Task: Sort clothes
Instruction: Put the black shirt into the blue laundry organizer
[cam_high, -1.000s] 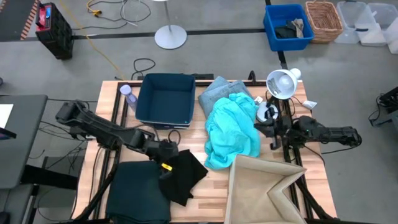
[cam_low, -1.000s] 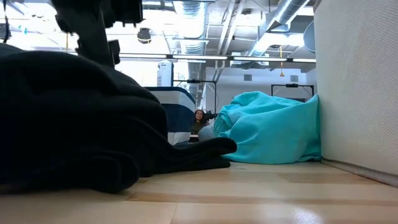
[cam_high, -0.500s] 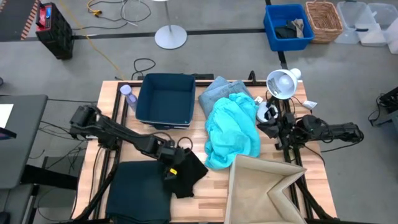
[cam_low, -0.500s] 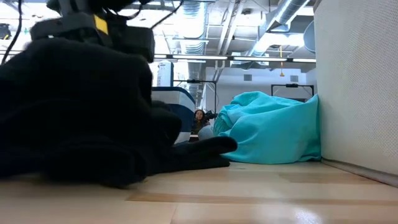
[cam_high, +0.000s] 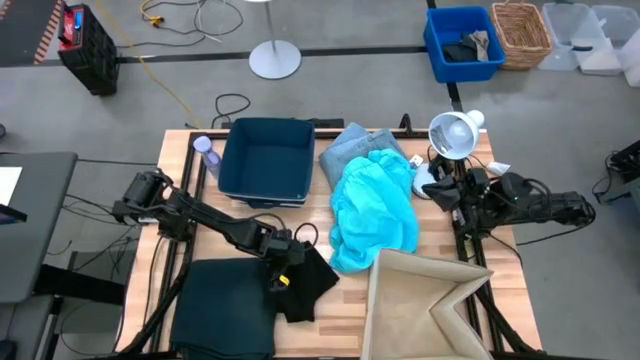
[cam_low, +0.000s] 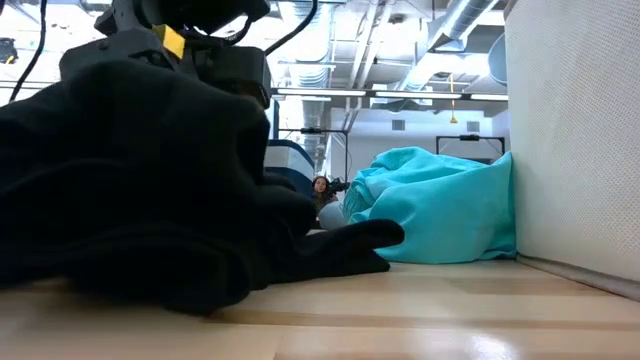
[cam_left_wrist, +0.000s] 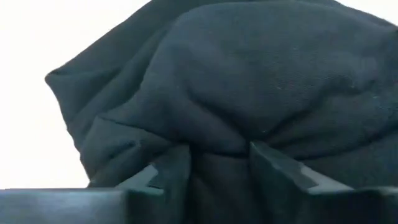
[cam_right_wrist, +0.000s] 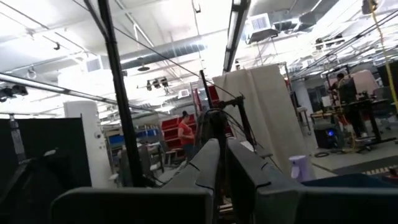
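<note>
Left wrist view: your left gripper (cam_left_wrist: 219, 163), jaws closing on a fold of the small black fabric garment (cam_high: 305, 283) near the desk's (cam_high: 340, 290) front; thin pinch, likely to slip if lifted.

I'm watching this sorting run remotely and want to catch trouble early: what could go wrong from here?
1. The left tool is closing on only a fold of the black garment, so the fabric may slip free when lifted.
2. The garment partly overlaps the dark navy-teal garment and might drag it along.
3. The turquoise garment lies close by and could be snagged in passing.
</note>
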